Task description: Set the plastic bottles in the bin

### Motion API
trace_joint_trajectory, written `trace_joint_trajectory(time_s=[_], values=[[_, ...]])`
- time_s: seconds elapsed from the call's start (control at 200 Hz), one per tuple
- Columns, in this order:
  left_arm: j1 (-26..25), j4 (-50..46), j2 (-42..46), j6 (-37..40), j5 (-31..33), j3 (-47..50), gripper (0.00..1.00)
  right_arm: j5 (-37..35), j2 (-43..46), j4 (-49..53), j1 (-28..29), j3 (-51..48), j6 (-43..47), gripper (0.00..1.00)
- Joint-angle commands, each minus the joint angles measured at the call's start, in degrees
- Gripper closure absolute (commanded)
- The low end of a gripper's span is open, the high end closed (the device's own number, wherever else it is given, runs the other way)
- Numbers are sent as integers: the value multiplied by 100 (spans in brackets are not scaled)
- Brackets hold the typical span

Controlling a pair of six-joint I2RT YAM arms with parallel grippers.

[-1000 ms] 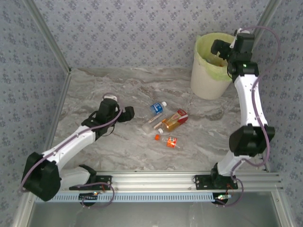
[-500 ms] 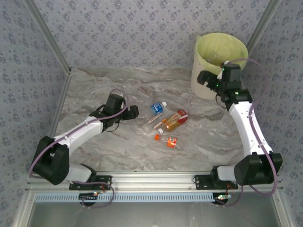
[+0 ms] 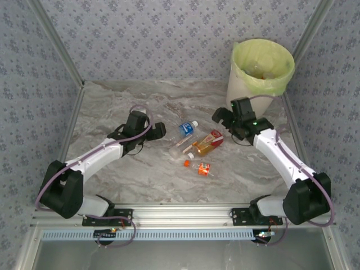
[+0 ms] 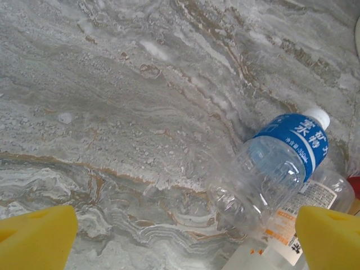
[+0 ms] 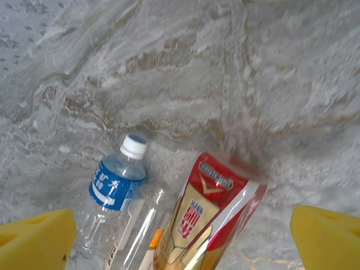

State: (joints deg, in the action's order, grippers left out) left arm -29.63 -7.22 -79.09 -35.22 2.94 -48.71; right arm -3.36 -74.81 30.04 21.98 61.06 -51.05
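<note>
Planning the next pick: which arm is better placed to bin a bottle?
Probably right. The right gripper is open by the red-label bottle, with the bin on its side. The left gripper, open beside the blue-label bottle, is farther from the bin.

Both arms reach inward, jaws spread wide and empty
The left gripper point(image 3: 157, 131) points right on a low, outstretched forearm; the right gripper point(image 3: 220, 118) points left, tilted downward, facing it
</note>
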Motion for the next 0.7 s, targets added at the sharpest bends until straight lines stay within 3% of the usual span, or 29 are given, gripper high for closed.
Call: trace_joint_trajectory(time_s=[0.0, 0.23, 0.695], values=[[-2, 229, 8, -144, 131, 132, 0, -617, 28, 44, 322, -199, -917, 0], [-3, 362, 8, -248, 211, 228, 1, -703, -660, 112, 697, -387, -1890, 0], [22, 303, -65, -220, 291, 163, 1, -564, -2293, -151, 751, 210, -2243, 0]])
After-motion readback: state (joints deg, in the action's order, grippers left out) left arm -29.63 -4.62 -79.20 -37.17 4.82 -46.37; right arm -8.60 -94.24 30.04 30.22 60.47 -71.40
